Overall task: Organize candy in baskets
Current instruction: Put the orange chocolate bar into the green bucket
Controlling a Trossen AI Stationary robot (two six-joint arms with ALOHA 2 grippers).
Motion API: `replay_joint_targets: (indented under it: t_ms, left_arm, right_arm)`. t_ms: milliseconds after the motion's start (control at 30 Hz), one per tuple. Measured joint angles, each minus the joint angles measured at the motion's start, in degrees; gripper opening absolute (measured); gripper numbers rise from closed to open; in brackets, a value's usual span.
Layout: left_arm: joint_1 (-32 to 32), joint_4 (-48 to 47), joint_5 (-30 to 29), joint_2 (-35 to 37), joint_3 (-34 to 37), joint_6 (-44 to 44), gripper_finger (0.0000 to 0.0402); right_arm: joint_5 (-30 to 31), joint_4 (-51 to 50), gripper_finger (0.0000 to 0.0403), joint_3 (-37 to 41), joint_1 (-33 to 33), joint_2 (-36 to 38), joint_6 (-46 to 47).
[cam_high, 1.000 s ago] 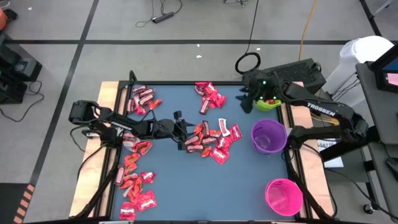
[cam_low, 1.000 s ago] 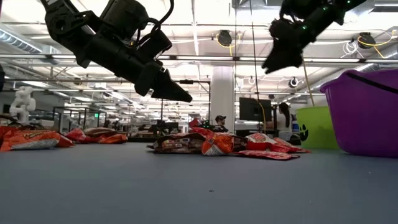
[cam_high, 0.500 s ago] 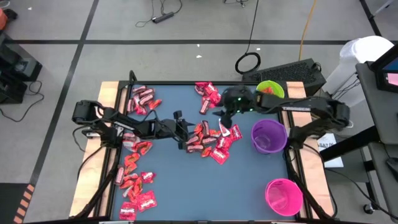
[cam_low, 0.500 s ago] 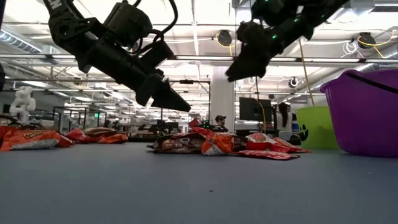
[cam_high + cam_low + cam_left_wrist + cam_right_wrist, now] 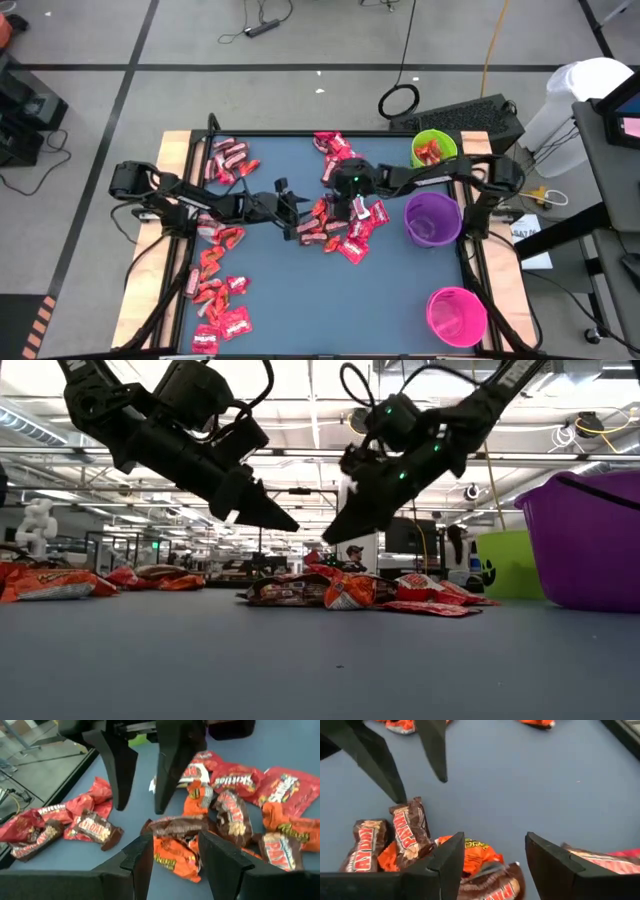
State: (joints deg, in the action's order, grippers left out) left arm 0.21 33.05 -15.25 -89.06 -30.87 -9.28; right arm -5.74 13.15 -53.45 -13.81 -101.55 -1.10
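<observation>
— What surrounds the work surface, seen from above?
— A blue-grey table top (image 5: 290, 290) with pale wooden side rails (image 5: 150, 260) stands on a grey floor crossed by black tape lines (image 5: 130, 60). A black power strip (image 5: 262, 28) with its cable lies at upper centre, and a coiled black cable loop (image 5: 398, 101) sits just beyond the table's far edge, right of centre.

— And at the edges of the frame?
— A white bin (image 5: 590, 90) stands at upper right, an orange cord (image 5: 492, 45) runs down beside it, and papers (image 5: 528, 240) rest at the right rail. At table height, a white column (image 5: 358, 510) rises in the room behind.
</observation>
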Motion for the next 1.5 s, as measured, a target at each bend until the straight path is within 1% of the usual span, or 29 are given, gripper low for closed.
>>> replay_joint_targets:
  t_ms: [100, 167, 333, 433, 500, 733, 1067, 1300, 1400, 1500]
  left_arm:
    - [0.0, -0.7, 0.0, -0.1, 0.5, 0.0, 0.0162]
    - [0.0, -0.5, 0.1, -0.1, 0.7, 0.3, 0.0162]
    - [0.0, -0.4, 0.2, -0.1, 0.7, 1.5, 0.0162]
    - [0.0, -0.5, 0.2, -0.1, 0.7, 1.5, 0.0162]
    - [0.0, -0.5, 0.2, -0.1, 0.7, 1.5, 0.0162]
    - [0.0, -0.5, 0.2, -0.1, 0.7, 1.5, 0.0162]
    - [0.0, -0.5, 0.2, -0.1, 0.7, 1.5, 0.0162]
    - [0.0, -0.5, 0.2, -0.1, 0.7, 1.6, 0.0162]
    - [0.0, -0.5, 0.2, -0.1, 0.7, 1.7, 0.0162]
    - [0.0, -0.5, 0.2, -0.1, 0.7, 1.7, 0.0162]
  right_arm:
    - [0.0, 5.0, 0.0196, 0.0, 0.2, -3.4, 0.0]
    - [0.0, 6.3, 0.0196, -0.1, 0.1, -5.3, 0.0]
    - [-0.2, 6.3, 0.0194, -0.5, 0.1, -8.1, -0.1]
    - [-0.2, 6.2, 0.0182, -0.5, 0.0, -9.2, -0.2]
    - [-0.2, 5.8, 0.0165, -0.5, 0.0, -9.3, -0.4]
    - [-0.2, 5.0, 0.0086, -0.5, 0.0, -9.3, -2.7]
    - [-0.1, 3.6, 0.0006, -0.5, -0.1, -9.3, -3.2]
    - [0.1, 3.3, 0.0002, -0.5, -0.1, -9.3, -4.0]
    - [2.5, 2.6, 0.0001, -0.5, 0.1, -8.5, -4.6]
    - [3.1, 2.1, 0.0001, -0.5, 0.1, -7.2, -5.2]
